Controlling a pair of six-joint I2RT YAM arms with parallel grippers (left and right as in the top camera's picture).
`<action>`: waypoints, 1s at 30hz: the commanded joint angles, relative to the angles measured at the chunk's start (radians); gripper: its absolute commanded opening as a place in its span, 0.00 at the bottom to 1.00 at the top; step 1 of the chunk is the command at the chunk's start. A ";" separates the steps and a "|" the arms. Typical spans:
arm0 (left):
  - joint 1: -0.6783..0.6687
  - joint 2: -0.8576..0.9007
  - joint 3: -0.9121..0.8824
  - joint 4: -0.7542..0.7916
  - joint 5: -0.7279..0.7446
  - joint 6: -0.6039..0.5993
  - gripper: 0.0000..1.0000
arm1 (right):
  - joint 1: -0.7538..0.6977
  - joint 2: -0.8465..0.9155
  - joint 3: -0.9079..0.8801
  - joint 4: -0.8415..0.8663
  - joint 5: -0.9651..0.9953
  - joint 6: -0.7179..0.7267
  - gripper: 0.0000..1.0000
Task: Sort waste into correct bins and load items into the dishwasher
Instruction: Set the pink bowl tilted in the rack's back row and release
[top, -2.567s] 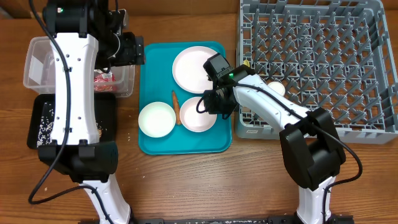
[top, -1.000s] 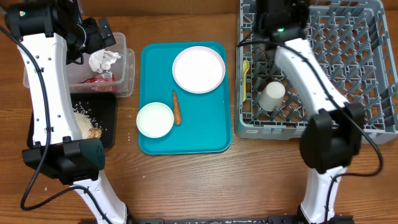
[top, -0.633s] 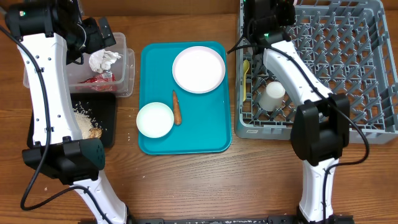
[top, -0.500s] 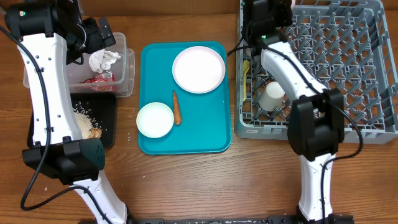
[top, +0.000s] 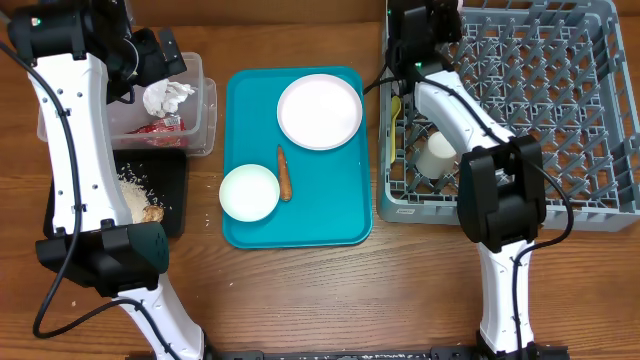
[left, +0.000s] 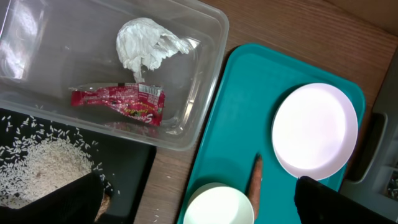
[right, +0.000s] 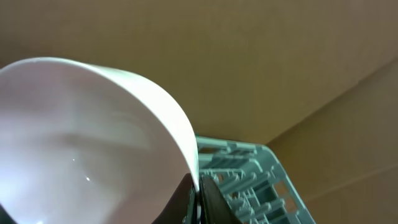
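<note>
Right gripper (right: 199, 194) clamped on the rim of a white bowl (right: 93, 137), its hollow facing the wrist camera; overhead places this gripper at the far left corner of the grey dish rack (top: 560, 120); rack contains 1 white cup (top: 437, 155) and 1 yellow utensil (top: 396, 105) along its left side; left gripper (left: 196, 186) fingers apart, holding nothing, above the clear bin (left: 211, 56); that bin contains 1 crumpled tissue (left: 146, 43) and 1 red wrapper (left: 118, 99); black bin (top: 173, 195) holds rice; teal tray (top: 340, 210) carries 1 plate (top: 320, 110), 1 small bowl (top: 250, 192) and 1 carrot (top: 284, 172).
</note>
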 joint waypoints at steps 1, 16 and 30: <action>-0.007 0.000 0.012 0.001 -0.008 -0.010 1.00 | -0.009 0.035 0.008 0.014 -0.032 -0.024 0.05; -0.007 0.000 0.012 0.001 -0.008 -0.010 1.00 | -0.014 0.054 0.008 0.021 -0.023 -0.024 0.05; -0.007 0.000 0.012 0.001 -0.008 -0.010 1.00 | 0.071 0.054 0.008 -0.035 0.116 -0.023 0.10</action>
